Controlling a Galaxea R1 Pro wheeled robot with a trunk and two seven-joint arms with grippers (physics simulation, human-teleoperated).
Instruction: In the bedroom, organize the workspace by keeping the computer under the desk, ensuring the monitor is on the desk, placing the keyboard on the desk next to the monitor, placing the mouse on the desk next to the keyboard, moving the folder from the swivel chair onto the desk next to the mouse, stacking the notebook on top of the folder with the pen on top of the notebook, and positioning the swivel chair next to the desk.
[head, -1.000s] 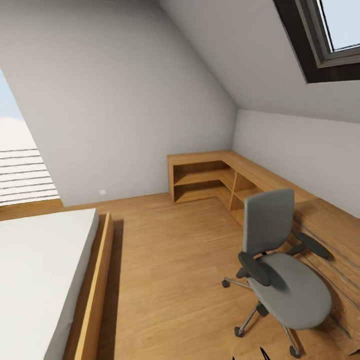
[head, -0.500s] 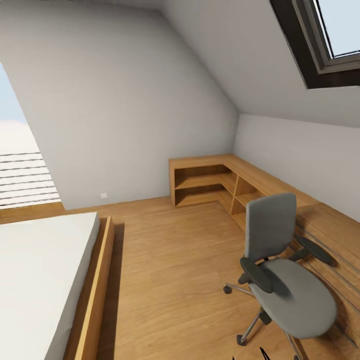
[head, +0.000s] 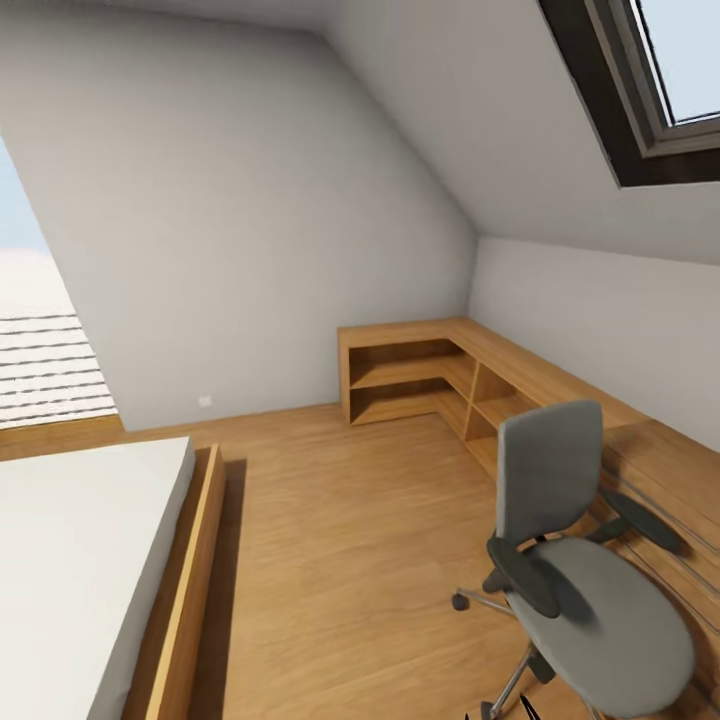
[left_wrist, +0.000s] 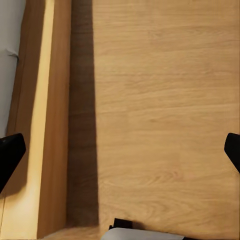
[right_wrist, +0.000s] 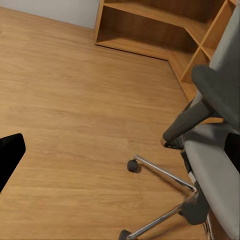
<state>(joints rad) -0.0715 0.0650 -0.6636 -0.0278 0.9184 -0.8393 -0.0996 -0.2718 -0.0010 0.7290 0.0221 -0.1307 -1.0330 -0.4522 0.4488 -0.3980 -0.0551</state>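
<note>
1. Swivel chair (head: 575, 560): stands at head view lower right, seat bare, just beside the wooden shelving (head: 450, 375)
2. Step, as judged: repositioning the chair; next move calls for a grasp on its back or armrest
3. Left gripper (left_wrist: 120, 152) and right gripper (right_wrist: 120, 150): jaws wide, empty
4. Room: wood floor (head: 340, 520), bed (head: 80, 560), skylight (head: 650, 80)

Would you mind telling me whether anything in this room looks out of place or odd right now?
Nothing looks damaged or spilled. The swivel chair stands upright beside the low wooden shelving, its seat bare, with no desk in sight.
</note>
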